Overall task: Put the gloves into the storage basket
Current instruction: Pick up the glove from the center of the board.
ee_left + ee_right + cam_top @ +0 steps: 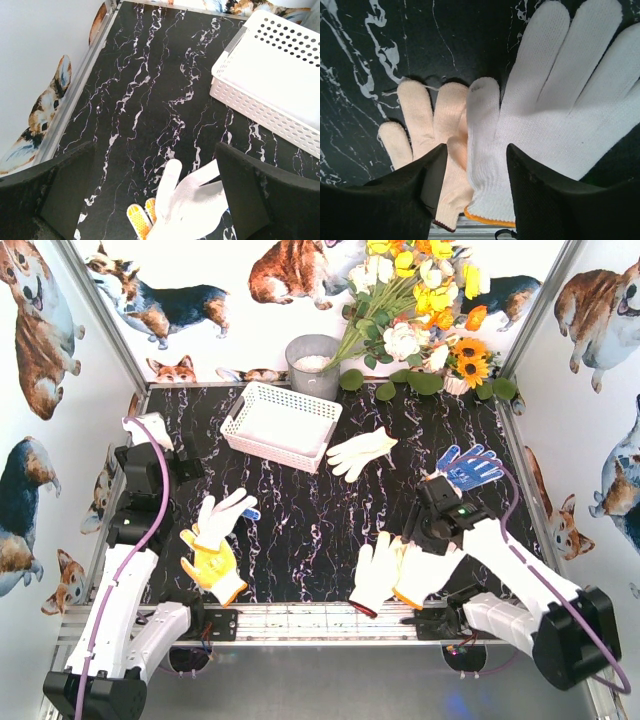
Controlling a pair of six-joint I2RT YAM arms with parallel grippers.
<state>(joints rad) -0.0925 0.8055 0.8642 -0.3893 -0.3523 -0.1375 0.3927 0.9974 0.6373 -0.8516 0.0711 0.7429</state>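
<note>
The black marbled table [300, 530] carries everything, with the storage basket [280, 425] at its back edge, just left of centre. The basket lies flat with its open top up, and no glove is in it yet. A grey bucket [313, 365] stands just behind it.

The left gripper [155, 150] hangs over the near-left table with its fingers wide apart and holding nothing. This looks like a wait or an approach above the white glove [187, 202] and the orange-palmed glove [212, 565] under it.

The right gripper [476, 152] sits low over the near-right pair. Its fingers are apart and unclamped, straddling the edge where the orange-trimmed glove [555, 100] overlaps the cream glove [420, 120]. It seems placed to pinch there.

Another white glove [360, 452] lies just right of the basket, and the blue-dotted glove [468, 467] lies further right.

No brand, label or readable writing shows anywhere.
</note>
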